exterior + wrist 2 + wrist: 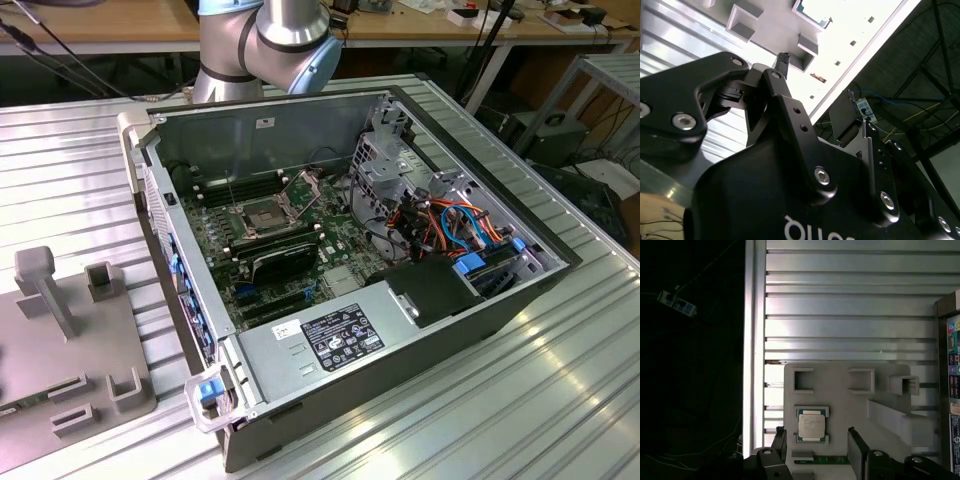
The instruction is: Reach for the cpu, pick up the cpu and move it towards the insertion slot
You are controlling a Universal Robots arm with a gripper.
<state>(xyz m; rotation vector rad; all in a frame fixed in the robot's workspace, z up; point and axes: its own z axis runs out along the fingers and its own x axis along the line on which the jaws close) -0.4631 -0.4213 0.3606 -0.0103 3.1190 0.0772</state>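
In the first wrist view the cpu (811,425), a small flat tan-grey square, lies in a shallow recess of a grey fixture plate (840,400). My gripper (815,431) hangs above it, open, with one dark finger (779,436) on each side of the chip and nothing held. One fingertip (783,59) also shows against the bright plate in the second wrist view. In the exterior view the insertion slot (262,215) sits on the motherboard inside the open computer case, its silver frame around a dark centre and its hinged bracket (303,186) raised.
The grey fixture (60,340) with upright posts lies on the ribbed metal table (560,400), at the exterior view's left of the case (480,300). Inside the case are a black ribbed module (285,258), a labelled power supply (330,340) and coloured cables (450,225). The table edge (747,340) runs beside the fixture.
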